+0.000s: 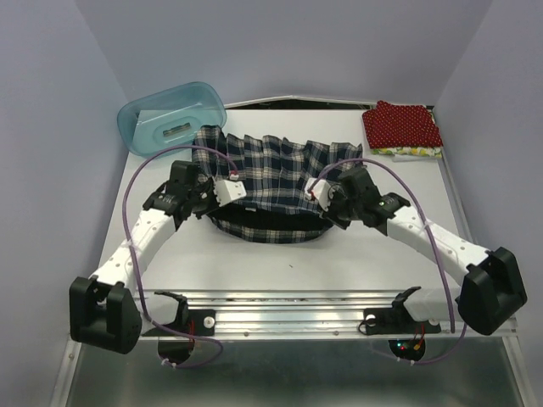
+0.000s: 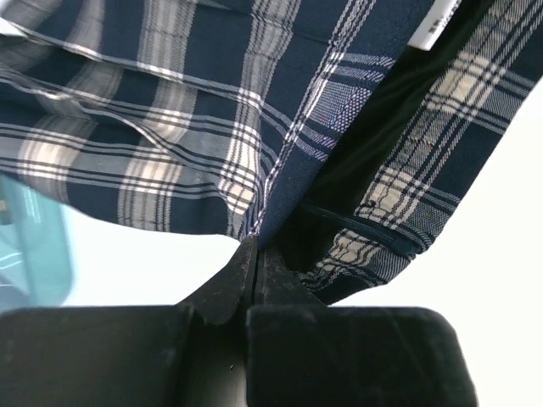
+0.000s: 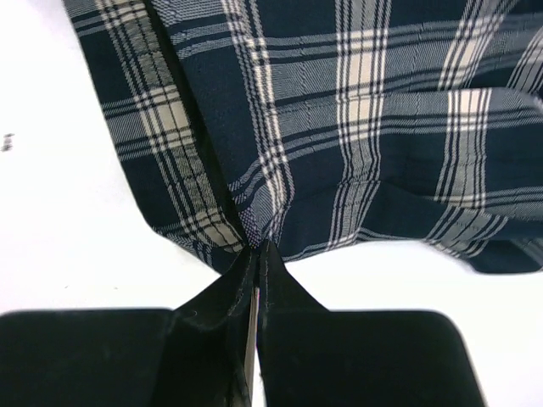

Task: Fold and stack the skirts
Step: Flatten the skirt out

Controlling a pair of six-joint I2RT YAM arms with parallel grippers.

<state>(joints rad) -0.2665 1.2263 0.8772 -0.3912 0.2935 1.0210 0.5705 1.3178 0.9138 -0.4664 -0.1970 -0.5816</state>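
The pleated navy, white and dark-green plaid skirt [image 1: 271, 174] lies spread across the middle of the table, its dark waist opening toward me. My left gripper [image 1: 206, 188] is shut on its left edge; the left wrist view shows the plaid skirt [image 2: 212, 127] pinched between the left gripper's [image 2: 254, 246] closed tips. My right gripper [image 1: 327, 193] is shut on the right edge; the right wrist view shows the plaid skirt [image 3: 339, 127] pinched in the right gripper [image 3: 259, 246]. The red dotted skirt [image 1: 401, 123] lies folded on the yellowish patterned skirt [image 1: 411, 153] at the back right corner.
A translucent teal tub [image 1: 172, 114] stands at the back left, touching the skirt's far left corner; it also shows in the left wrist view [image 2: 30, 246]. The white table [image 1: 280, 263] runs to a metal rail at its near edge. Grey walls stand on three sides.
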